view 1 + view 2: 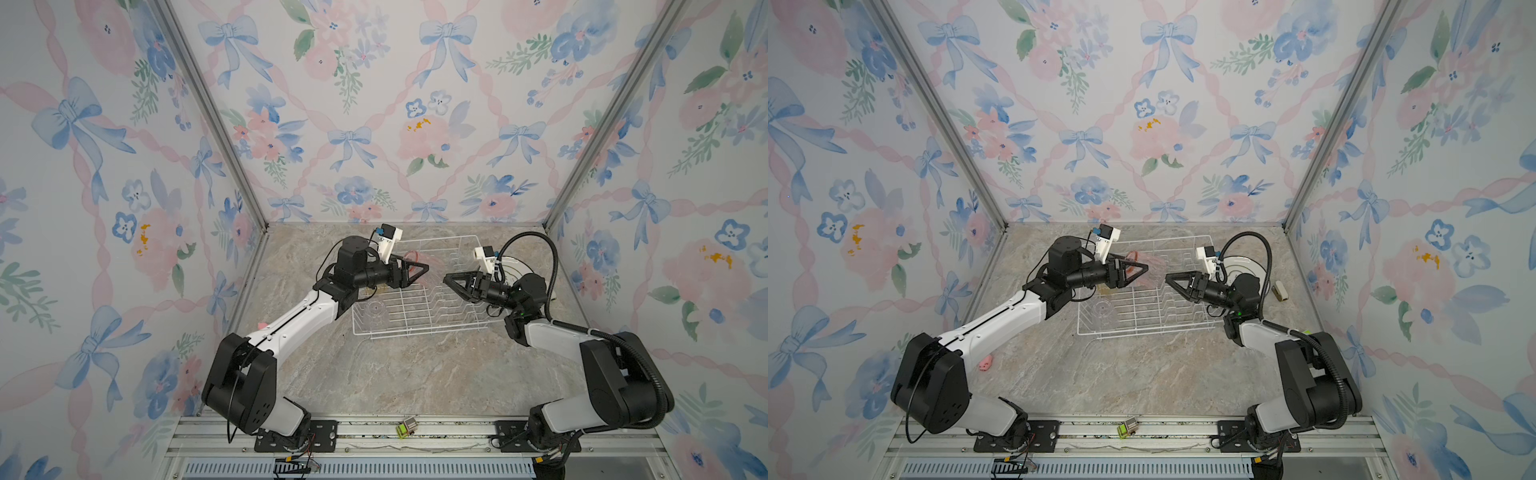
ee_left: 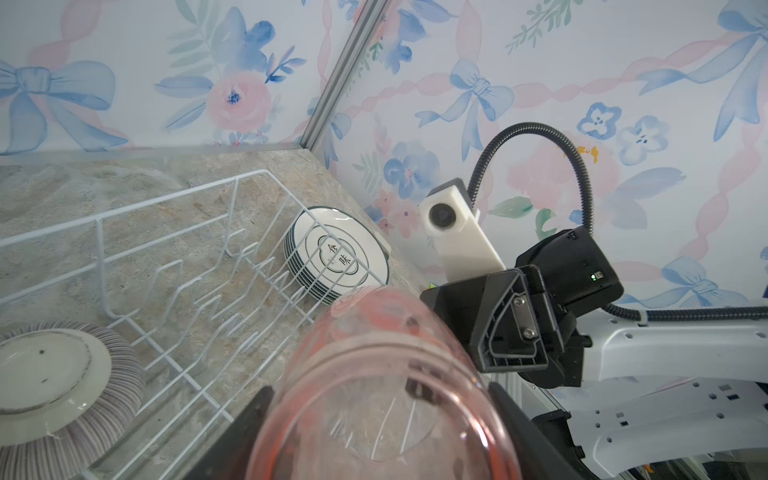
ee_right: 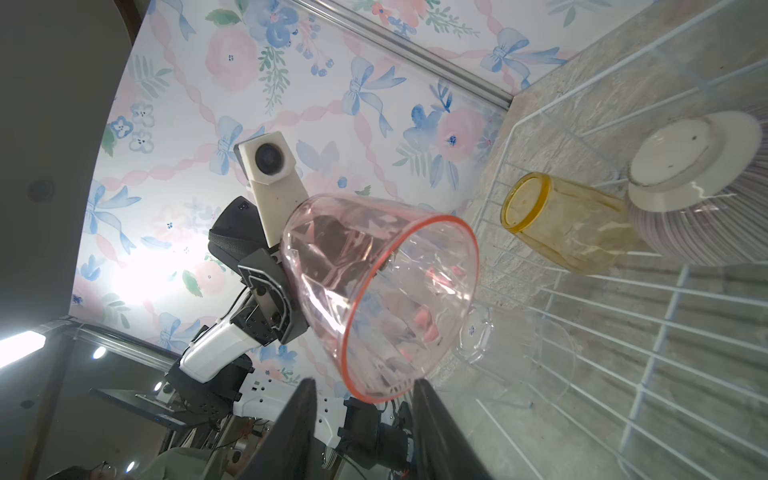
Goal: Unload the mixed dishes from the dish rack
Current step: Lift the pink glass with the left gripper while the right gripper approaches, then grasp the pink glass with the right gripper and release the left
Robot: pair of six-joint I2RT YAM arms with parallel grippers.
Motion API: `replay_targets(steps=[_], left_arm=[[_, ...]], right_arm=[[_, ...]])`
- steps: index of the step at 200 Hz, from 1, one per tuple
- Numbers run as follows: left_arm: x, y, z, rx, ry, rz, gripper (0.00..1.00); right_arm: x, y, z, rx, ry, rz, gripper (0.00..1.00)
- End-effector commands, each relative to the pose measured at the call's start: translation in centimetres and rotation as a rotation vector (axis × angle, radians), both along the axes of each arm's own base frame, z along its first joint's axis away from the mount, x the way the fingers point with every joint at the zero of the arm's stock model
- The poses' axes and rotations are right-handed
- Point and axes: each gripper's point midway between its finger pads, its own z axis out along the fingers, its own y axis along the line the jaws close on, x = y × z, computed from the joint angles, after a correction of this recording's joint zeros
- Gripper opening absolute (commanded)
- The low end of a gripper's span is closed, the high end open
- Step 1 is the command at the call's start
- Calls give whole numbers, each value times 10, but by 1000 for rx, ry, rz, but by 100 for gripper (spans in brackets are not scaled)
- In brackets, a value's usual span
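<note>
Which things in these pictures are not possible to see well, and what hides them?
- Plates: count unclear, left wrist view; dish rack wires cross the stack.
- Ribbed bowl: cut off by the left wrist view's edge.
- Clear tumbler: outline too faint, right wrist view.
- Right gripper: whether it touches the pink tumbler is unclear, right wrist view.

Laboratory robot cell staged as a home: floral wallpaper panels [image 1: 374, 104] set in aluminium framing [image 1: 220, 124], marble-look tabletop [image 1: 395, 374], arm mounting plates [image 1: 296, 436] bolted to a slotted rail [image 1: 415, 441].
</note>
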Motion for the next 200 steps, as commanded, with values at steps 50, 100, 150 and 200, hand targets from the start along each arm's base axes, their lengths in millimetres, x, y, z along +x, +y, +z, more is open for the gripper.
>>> replay_targets(steps=[50,100,150,200], left_arm=[[0,-6,4,-46,-10,-33,41],[-2,-14,0,-76,5,-67,41],[-1,-21,-3,-96,16,-82,40],[-2,-22,-7,-92,24,-85,40]], right_arm=[[-17,14,39,78,-130,55,40],[-19,26,59,99,-189,77,34],[-20,29,84,126,-248,82,26],[-17,29,94,138,-260,73,5]])
